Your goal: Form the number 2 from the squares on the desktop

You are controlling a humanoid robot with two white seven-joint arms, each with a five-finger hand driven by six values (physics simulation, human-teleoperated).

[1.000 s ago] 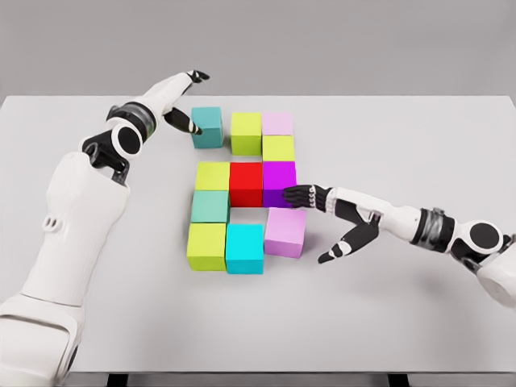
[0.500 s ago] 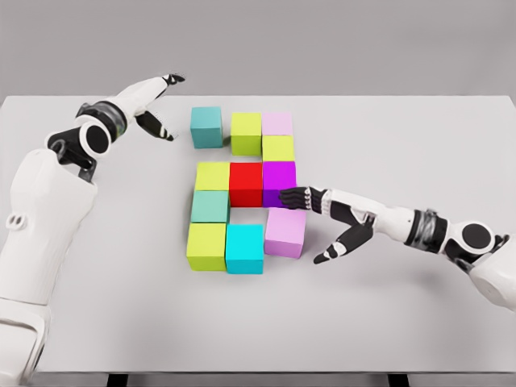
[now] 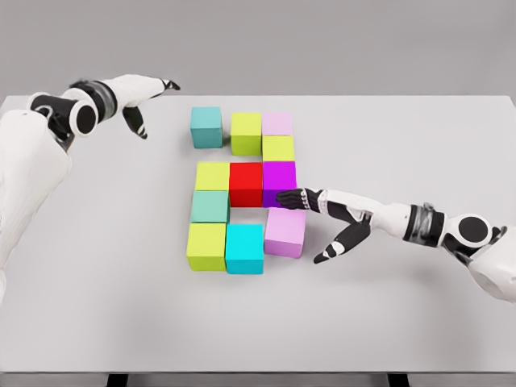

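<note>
Cubes (image 3: 242, 193) crowd together; right hand (image 3: 322, 222), spread, touches the purple cube (image 3: 279, 179); left hand (image 3: 141, 101) spread.

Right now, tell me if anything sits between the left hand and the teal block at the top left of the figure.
Nothing visible does. The left hand hovers open over bare table, left of the teal block, with only empty surface between them.

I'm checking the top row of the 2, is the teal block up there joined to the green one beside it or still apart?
Apart. The teal block sits left of the yellow-green block with a strip of bare table between them, while the pink block touches the yellow-green one.
</note>
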